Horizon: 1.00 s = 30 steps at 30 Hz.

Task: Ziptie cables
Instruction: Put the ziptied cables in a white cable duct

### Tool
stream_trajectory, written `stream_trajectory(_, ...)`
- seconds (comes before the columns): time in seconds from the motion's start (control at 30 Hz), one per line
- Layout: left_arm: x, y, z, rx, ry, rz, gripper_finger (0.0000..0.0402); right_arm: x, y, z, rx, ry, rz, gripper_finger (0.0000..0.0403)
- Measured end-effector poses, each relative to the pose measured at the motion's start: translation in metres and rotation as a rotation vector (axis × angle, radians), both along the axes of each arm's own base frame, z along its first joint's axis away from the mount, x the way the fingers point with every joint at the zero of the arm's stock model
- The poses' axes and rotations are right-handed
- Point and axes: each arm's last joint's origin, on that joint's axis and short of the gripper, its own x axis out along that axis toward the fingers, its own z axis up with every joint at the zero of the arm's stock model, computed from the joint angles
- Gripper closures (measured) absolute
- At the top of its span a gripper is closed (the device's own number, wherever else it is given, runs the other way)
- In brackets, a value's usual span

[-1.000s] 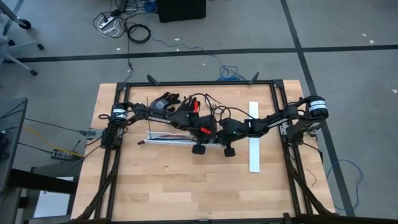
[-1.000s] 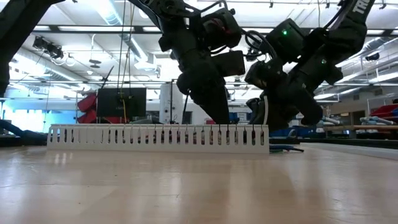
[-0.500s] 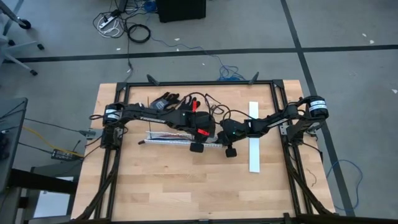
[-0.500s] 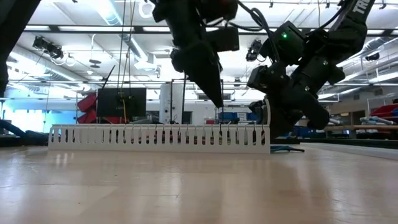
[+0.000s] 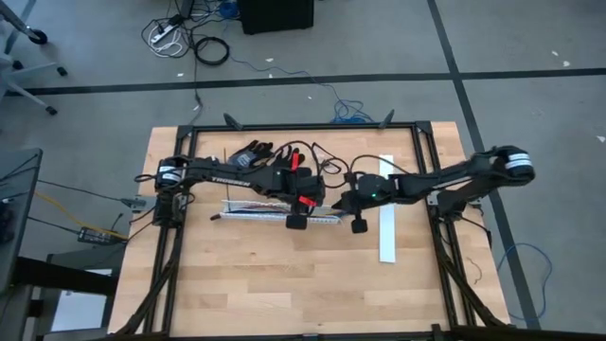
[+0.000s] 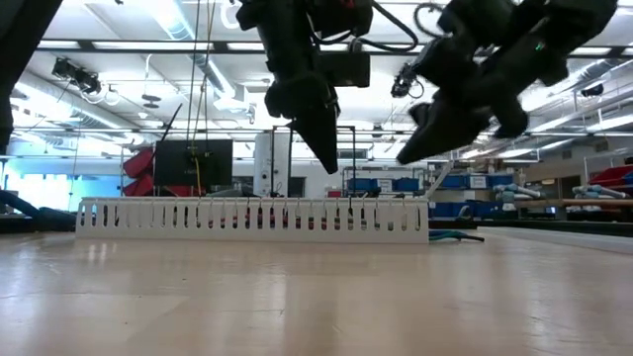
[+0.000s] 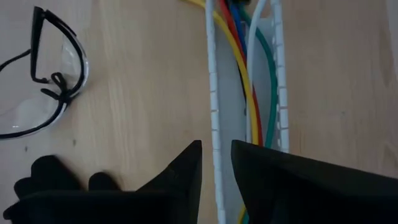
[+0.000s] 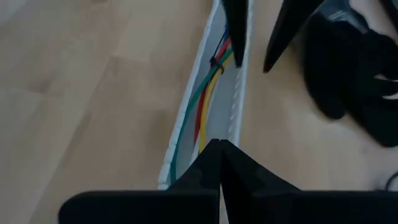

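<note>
Starting at the left of the table, you have a pair of black gloves and clear safety glasses lying loose on the wood, both well clear of the work. Next comes your left gripper, hanging over the slotted white channel, its fingers parted only narrowly and holding nothing; one fingertip sits outside the channel's wall, the other over its inside.

The cables lie lengthwise inside that channel, yellow, red, green and a little blue showing side by side between the two slotted walls. Judge them light, limp and smooth: they will sag and slide apart if you lift by one strand, and a pinch on the top wire alone will likely leave the rest behind. Take the whole bundle together, across its width, close to the dark tie that already seems to cinch it, where the strands are gathered. The channel walls look thin and springy, so go in from above, not from the side.

Further right, your right gripper is fully closed, empty, raised above the channel's right end. Beyond it, a second white strip lies apart.
</note>
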Motion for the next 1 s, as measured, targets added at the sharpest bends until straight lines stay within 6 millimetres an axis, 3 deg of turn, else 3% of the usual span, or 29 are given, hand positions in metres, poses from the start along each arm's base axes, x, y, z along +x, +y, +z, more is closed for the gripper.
stream_trajectory(0.17,0.000,0.002,0.000,0.000,-0.005,0.006,0.0321,-0.016,0.017,0.013,0.047,0.018,0.037,0.0403)
stream_trajectory(0.33,0.002,0.001,0.000,-0.015,-0.021,-0.004,0.0321,-0.012,0.034,0.005,0.036,0.015,0.085,0.0403)
stream_trajectory(0.6,0.002,0.002,0.000,-0.016,-0.022,-0.003,0.0321,-0.005,0.036,-0.022,0.079,0.134,0.079,0.0402)
stream_trajectory(1.0,-0.004,-0.004,0.007,-0.007,-0.007,-0.012,0.0321,-0.017,0.028,-0.032,0.055,0.236,-0.007,0.0402)
